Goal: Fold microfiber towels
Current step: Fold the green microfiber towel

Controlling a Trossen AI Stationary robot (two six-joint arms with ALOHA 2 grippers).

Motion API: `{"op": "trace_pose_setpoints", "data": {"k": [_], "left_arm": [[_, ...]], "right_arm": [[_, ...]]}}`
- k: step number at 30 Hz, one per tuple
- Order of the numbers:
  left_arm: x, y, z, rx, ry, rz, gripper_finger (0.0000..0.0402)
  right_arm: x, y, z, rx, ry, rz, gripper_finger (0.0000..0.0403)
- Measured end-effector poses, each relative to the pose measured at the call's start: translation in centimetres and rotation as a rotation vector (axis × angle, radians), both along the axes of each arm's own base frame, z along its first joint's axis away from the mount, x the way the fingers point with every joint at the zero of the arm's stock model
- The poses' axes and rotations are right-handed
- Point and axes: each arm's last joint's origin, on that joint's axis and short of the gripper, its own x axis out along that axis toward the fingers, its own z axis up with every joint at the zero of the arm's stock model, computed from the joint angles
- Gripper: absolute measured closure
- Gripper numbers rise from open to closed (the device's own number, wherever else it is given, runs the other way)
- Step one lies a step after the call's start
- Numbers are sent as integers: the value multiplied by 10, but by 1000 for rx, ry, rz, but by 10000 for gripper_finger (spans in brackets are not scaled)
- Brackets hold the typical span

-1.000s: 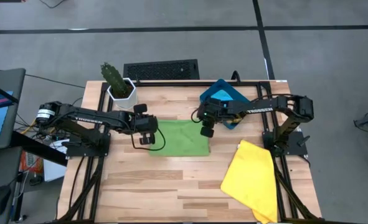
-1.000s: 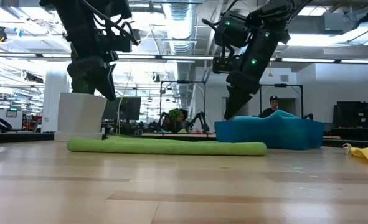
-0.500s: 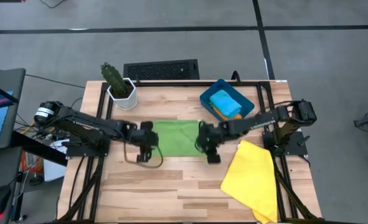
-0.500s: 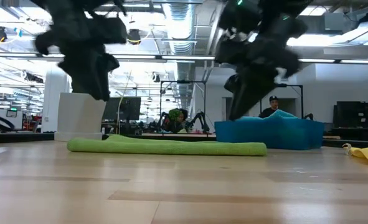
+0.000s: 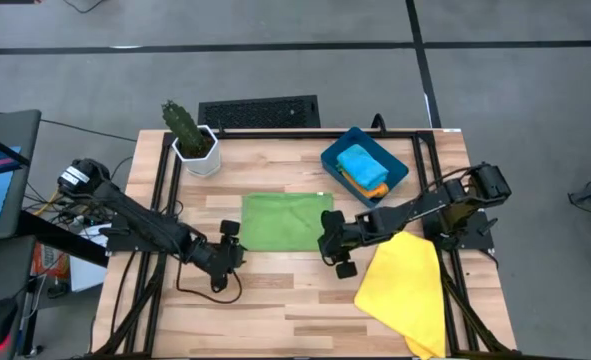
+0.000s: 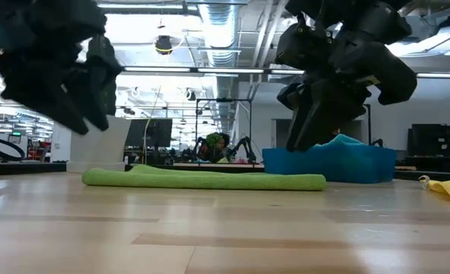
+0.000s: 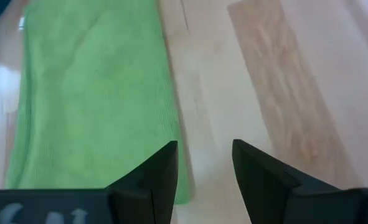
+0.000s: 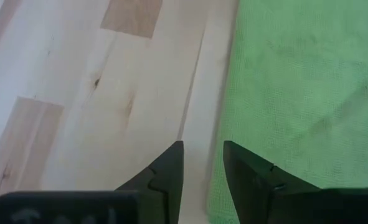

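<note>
A green towel [image 5: 285, 222] lies flat as a folded rectangle on the middle of the table; it also shows in the low view [image 6: 202, 180]. My left gripper [image 5: 225, 257] hovers open just off the towel's near left corner [image 7: 174, 186], above the wood. My right gripper [image 5: 339, 255] hovers open just off the towel's near right corner [image 8: 224, 199]. Both show raised above the table in the low view. A yellow towel [image 5: 405, 290] lies spread flat at the near right. A light blue towel [image 5: 358, 162] and an orange one [image 5: 375, 186] sit in the teal bin. A second green towel is not seen.
The teal bin [image 5: 392, 160] stands at the far right. A potted cactus [image 5: 190, 135] stands at the far left, with a black keyboard [image 5: 260, 112] behind the table's far edge. Bare wood [image 5: 275, 300] lies near the front edge.
Both grippers have moved from the green towel's far edge toward the table's near edge, along the towel's left and right sides, and now stand by its near corners. The green towel has stayed flat where it was.
</note>
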Motion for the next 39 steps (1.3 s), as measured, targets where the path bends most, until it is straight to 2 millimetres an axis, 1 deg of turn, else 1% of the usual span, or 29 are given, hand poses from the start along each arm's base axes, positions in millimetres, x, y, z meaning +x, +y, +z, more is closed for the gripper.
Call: {"op": "trace_pose_setpoints", "data": {"k": [4,9,13,16,21,29,39], "left_arm": [[-8,1,-12,55,-12,33,255],[-14,5,-23,54,-4,42,255],[-17,7,-27,65,1,53,255],[-17,7,-28,64,-20,60,255],[-19,8,-34,49,-50,57,255],[-21,9,-37,51,-45,31,255],[-18,9,-35,141,-68,-32,255]], "right_arm": [[-4,-5,-7,3,15,-20,259],[-16,-11,-23,11,75,-66,238],[-21,-11,-33,26,19,-67,225],[-22,-14,-36,25,0,-74,223],[-28,-19,-43,20,28,-89,229],[-30,-19,-45,19,18,-86,234],[-28,-22,-44,19,-2,-92,234]]}}
